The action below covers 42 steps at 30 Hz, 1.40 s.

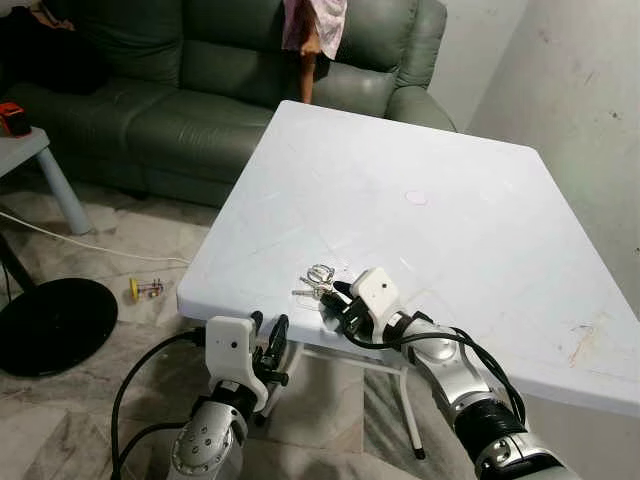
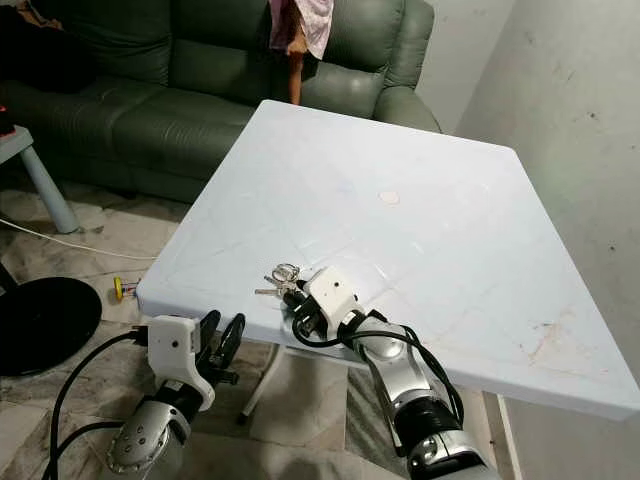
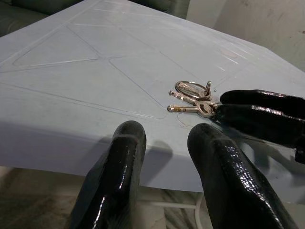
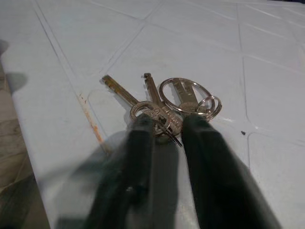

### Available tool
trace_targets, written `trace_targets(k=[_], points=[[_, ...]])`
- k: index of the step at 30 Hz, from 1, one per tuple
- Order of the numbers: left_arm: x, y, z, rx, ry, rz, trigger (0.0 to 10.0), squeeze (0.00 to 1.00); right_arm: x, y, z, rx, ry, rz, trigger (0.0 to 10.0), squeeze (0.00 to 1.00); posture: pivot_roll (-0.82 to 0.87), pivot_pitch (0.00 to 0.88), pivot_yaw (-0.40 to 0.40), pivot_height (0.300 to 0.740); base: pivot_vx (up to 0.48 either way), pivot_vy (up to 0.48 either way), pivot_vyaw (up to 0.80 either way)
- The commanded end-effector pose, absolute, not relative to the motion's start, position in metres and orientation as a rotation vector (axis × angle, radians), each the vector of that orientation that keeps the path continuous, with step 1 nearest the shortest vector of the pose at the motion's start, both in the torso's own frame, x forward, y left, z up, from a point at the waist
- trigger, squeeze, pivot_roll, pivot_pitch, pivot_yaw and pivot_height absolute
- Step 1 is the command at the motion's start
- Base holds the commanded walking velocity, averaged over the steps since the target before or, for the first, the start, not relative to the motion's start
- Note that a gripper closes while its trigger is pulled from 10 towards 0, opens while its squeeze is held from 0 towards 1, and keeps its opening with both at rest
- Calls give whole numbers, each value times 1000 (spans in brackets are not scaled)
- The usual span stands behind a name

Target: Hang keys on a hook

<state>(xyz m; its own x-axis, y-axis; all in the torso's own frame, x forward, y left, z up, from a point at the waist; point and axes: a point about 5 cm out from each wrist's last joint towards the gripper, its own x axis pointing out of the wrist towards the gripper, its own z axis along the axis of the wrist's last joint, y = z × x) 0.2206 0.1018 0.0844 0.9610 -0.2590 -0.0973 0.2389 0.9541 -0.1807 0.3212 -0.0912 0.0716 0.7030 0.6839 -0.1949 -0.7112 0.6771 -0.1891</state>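
Keys (image 4: 162,102) flat on white desk (image 1: 450,200) near its front edge, touching tips of right gripper (image 4: 167,125), jaws narrowly parted around key heads. Left gripper (image 3: 164,143) just in front of desk edge, jaws apart, holding nothing.

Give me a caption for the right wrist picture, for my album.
The right gripper reaches the keys lying near the white table's edge, its black jaws open either side of the key heads.

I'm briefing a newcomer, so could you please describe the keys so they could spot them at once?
Find the white table before the green sofa. On its near edge, at the right gripper's fingertips, lie the keys: silver metal on rings, the only loose thing there.
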Motion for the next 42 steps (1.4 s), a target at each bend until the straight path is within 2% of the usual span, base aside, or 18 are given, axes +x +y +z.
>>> trace_targets(k=[1,19,30,34,35,36,42], points=[[220,96,86,-182,120,-265,10000,0,324,-96,76,-255,90,763,0,0,170,31,-146,740,0,0,0],[221,97,87,-186,122,-252,10000,0,324,-97,79,-274,57,760,0,0,171,40,-149,740,0,0,0],[222,99,87,-185,120,-240,10000,0,328,-97,81,-170,80,724,0,0,182,43,-151,740,0,0,0],[222,100,87,-182,120,-237,10000,0,332,-99,89,7,60,734,78,0,180,43,-149,740,0,0,0],[223,100,87,-178,116,-239,10000,0,333,-101,98,58,-1,737,9412,0,182,39,-149,740,0,0,0],[223,100,88,-176,115,-239,10000,0,334,-102,101,75,-24,727,10000,0,183,41,-149,740,0,0,0],[224,101,88,-176,115,-236,10000,0,337,-110,118,181,-138,683,10000,0,181,39,-148,740,0,0,0]])
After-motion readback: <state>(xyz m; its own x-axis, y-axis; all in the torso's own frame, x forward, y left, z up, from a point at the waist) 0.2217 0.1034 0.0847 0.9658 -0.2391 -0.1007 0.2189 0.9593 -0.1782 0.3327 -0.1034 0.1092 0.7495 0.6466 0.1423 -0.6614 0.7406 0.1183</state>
